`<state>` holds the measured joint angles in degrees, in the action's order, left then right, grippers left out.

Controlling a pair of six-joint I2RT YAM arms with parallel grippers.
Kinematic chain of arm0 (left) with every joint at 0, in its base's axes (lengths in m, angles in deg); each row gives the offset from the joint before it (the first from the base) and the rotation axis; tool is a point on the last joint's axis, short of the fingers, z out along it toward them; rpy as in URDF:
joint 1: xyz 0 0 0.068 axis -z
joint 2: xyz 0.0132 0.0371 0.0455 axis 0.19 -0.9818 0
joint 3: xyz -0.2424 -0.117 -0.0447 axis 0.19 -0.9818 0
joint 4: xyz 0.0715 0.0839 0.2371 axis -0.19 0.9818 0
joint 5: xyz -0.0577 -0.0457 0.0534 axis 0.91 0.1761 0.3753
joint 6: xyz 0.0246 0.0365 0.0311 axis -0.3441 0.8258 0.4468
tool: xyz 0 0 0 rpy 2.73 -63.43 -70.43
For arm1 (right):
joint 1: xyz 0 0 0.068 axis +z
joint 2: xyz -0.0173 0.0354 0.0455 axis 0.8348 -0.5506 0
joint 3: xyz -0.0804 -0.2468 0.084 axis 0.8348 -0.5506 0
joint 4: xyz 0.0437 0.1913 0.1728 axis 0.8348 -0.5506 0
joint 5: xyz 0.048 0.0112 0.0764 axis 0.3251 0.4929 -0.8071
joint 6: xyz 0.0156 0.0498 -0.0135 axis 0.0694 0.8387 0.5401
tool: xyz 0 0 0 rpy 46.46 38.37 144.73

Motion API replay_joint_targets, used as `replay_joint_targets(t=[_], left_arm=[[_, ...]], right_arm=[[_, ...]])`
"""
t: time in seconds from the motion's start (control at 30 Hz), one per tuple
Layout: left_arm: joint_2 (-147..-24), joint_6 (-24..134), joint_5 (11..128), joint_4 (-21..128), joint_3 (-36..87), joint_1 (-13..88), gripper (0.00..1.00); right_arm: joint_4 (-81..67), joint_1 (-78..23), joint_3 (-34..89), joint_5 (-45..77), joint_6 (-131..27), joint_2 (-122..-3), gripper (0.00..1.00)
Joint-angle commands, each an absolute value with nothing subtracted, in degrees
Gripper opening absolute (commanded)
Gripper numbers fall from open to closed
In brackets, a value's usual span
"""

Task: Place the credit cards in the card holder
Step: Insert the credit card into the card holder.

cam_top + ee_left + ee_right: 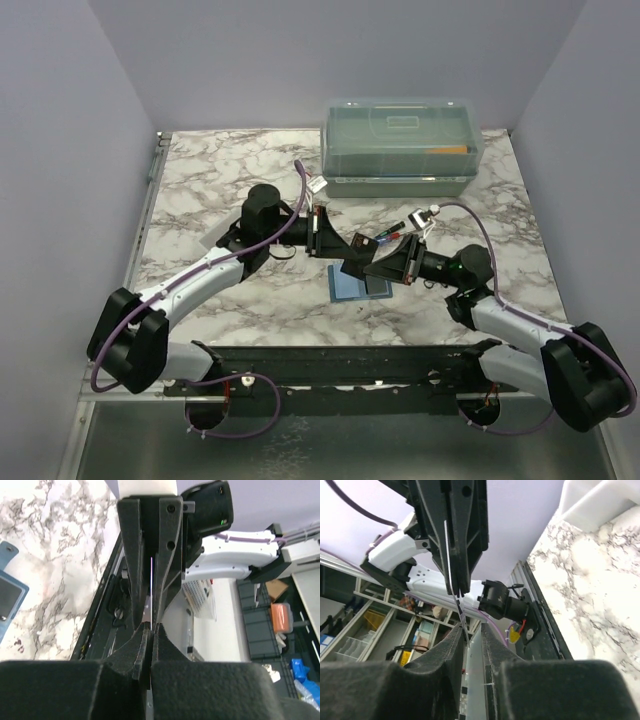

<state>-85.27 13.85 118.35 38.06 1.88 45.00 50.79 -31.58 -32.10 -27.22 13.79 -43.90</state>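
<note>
The marble table (pixel 200 190) carries a lidded box (pixel 400 145) at its far edge, right of centre. The two arms reach in from the near corners and meet nose to nose over the middle. Right below them the teal holder (pixel 358 285) lies flat on the table. Its flap looks open, though the arms hide part of it.

One card (pixel 151 587) is up in the air between the grippers, seen edge-on as a thin line. I cannot see any other card.

The left gripper (pixel 149 627) has its jaws pressed together on one end of the card. The right gripper (pixel 471 632) faces it, jaws a little apart with the other end of the card standing in the gap. It looks unclamped there.

This looks like a handover in mid-air, so only one gripper should carry the card at a time.
- Close the right gripper on the card, then open the left one and back it straight out along the card's plane, so that a finger does not drag or bend it.
- Keep the right pinch firm and near the end, leaving plenty of card free to enter the slot.
- Then lower it towards the holder, edge lined up with the pocket mouth.
- The free gripper may need to steady the holder.
</note>
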Motion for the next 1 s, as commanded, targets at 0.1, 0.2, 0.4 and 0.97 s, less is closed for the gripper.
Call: replay_joint_targets(t=[0.1,0.2,0.4,0.97], left_arm=[[-87.5,5.8,114.1,24.1,0.8,44.7,0.0],[-88.2,5.0,113.5,23.1,0.5,44.8,0.0],[-89.3,10.4,103.5,43.5,0.3,42.4,0.51],[-106.4,15.6,94.9,49.4,3.2,47.6,0.13]], right_arm=[[58.8,-31.5,-31.7,-23.4,16.7,-46.3,0.19],[59.0,-31.5,-30.7,-23.0,16.8,-47.4,0.06],[4.2,-32.0,-20.7,-10.1,-6.6,-40.3,0.0],[-17.8,-38.9,-15.5,-15.6,-29.3,-56.0,0.0]])
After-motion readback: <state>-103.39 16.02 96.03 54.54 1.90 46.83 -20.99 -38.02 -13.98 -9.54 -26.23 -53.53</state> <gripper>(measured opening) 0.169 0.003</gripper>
